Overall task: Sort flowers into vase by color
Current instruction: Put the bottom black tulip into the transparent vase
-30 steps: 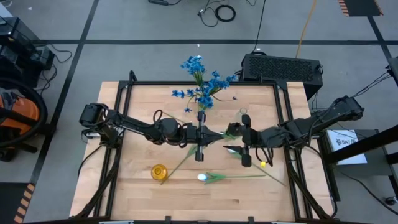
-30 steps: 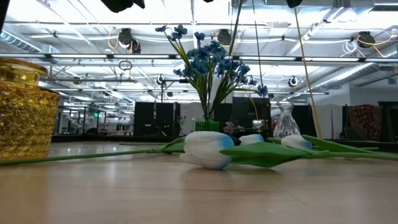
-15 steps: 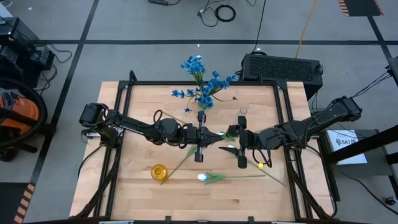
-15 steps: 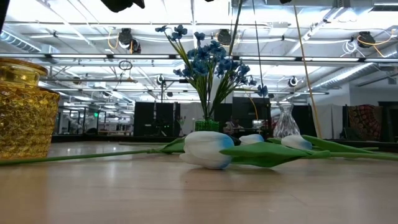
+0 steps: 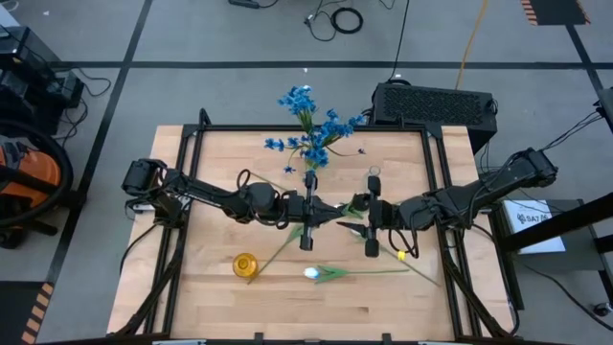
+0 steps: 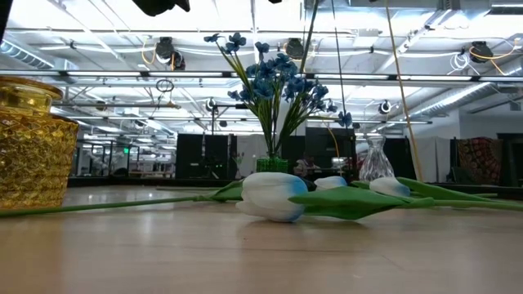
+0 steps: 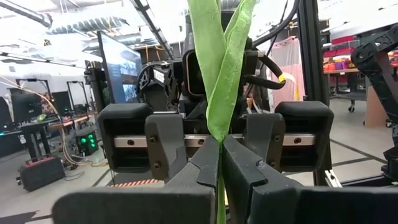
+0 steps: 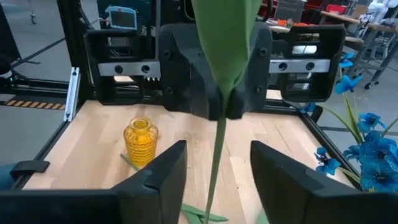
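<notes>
Two grippers meet over a green stem at mid-table.
The left gripper (image 7: 219, 163) pinches the flower stem (image 7: 219, 93); the right gripper (image 8: 214, 163) stands spread around it, facing the other. Blue flowers (image 5: 311, 129) sit at the far edge.

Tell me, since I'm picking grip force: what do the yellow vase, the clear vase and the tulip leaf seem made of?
The yellow vase looks like amber glass: translucent, glossy, knobbly pattern. The clear vase looks like glass, see-through with highlights, though clear plastic is possible. The tulip leaf looks like soft plastic or rubber: smooth, with a slight sheen.
</notes>
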